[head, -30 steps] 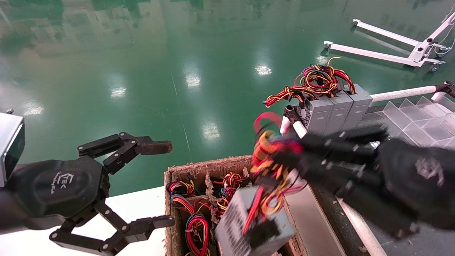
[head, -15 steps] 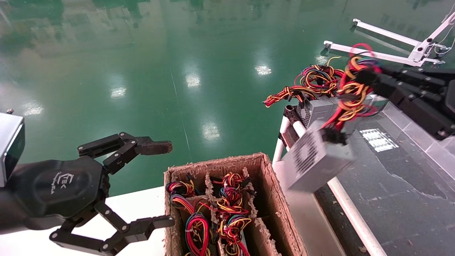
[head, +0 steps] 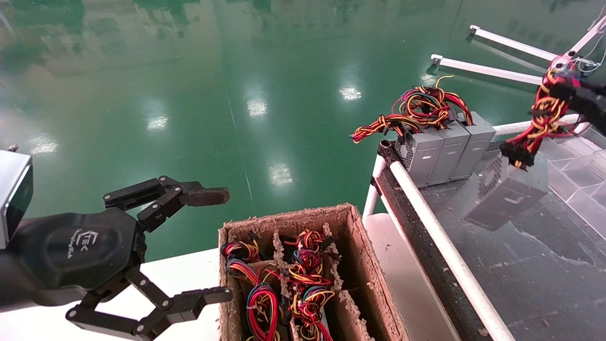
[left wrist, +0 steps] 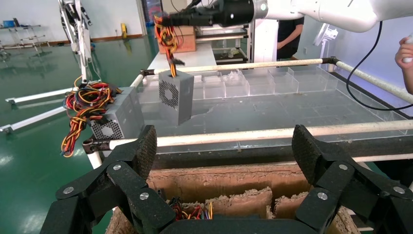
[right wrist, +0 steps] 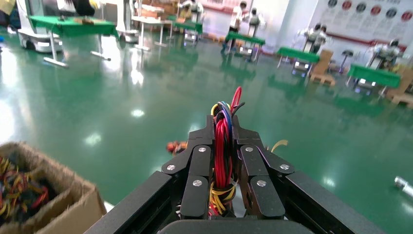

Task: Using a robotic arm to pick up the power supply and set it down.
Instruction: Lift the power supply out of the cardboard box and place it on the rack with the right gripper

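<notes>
The power supply [head: 505, 188], a small grey box with a honeycomb vent [left wrist: 169, 93], hangs tilted by its red, yellow and black wires [head: 544, 111] over the dark belt surface [head: 521, 274]. It is to the right of the row of like boxes. My right gripper [head: 563, 90] at the far right edge is shut on that wire bundle [right wrist: 222, 146], which runs between its black fingers [right wrist: 199, 161]. The left wrist view shows it hanging from the same gripper [left wrist: 187, 19]. My left gripper [head: 225, 245] stays open and empty at the near left, beside the cardboard box.
Three grey boxes [head: 442, 147] under a wire tangle [head: 419, 108] stand at the belt's far left corner. A divided cardboard box [head: 362, 255] full of wires sits on the white table [head: 180, 274]. A white rail [head: 440, 241] edges the belt. Clear bins [head: 575, 158] lie at right.
My right gripper has carried the power supply away from the cardboard box and rightward, past the three grey boxes, to over the belt. The left arm has not moved.
</notes>
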You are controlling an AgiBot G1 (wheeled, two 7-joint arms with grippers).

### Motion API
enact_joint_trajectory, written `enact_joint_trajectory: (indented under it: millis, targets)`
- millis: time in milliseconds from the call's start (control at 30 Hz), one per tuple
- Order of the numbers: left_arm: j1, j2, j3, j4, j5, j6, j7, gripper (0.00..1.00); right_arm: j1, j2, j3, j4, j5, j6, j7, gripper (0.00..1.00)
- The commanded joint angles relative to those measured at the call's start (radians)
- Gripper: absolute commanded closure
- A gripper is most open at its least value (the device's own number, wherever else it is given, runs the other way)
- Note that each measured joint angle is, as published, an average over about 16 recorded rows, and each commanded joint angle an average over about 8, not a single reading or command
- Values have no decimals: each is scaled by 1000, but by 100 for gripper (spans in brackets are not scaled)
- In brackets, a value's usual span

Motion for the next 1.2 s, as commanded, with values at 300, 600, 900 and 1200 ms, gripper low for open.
enact_joint_trajectory:
  millis: [300, 600, 900, 1200]
  targets:
    - [0, 0, 0, 0, 0, 0, 0, 0, 93, -69, -64, -119, -95, -25, -42, 100]
    - [0, 0, 0, 0, 0, 0, 0, 0, 198, -169, -108, -193, -165, -4, -87, 100]
    - [0, 0, 0, 0, 0, 0, 0, 0, 303, -264, -136, -301, -216, 55, -131, 100]
    - [0, 0, 0, 0, 0, 0, 0, 0, 375, -324, -158, -422, -254, 72, -188, 83]
